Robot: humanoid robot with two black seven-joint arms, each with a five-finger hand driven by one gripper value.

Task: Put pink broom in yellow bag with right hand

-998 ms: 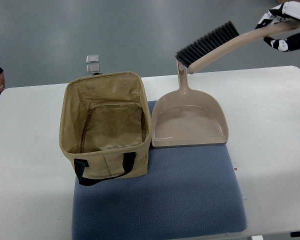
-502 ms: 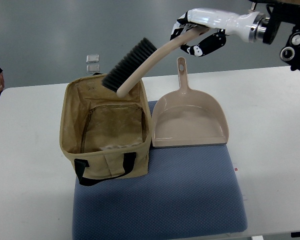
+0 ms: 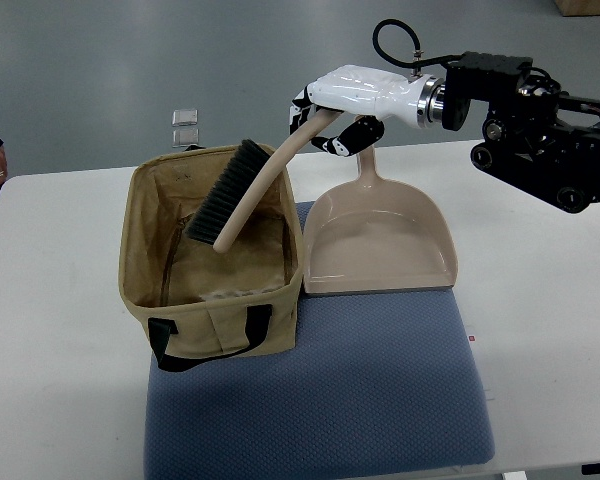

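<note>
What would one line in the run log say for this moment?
right robot hand: gripping brush handle | brush head: over open bag, not released | dustpan: on mat beside bag | left hand: unseen

**White shell, black joints**

The right hand (image 3: 332, 112) wore a glossy white shell over black-and-white fingers; beside it sat a silver ring, a looping black cable and a bulky black forearm with round screw fittings

Right hand (image 3: 332, 112) grips broom (image 3: 238, 196) (over bag (image 3: 212, 258)).
</note>
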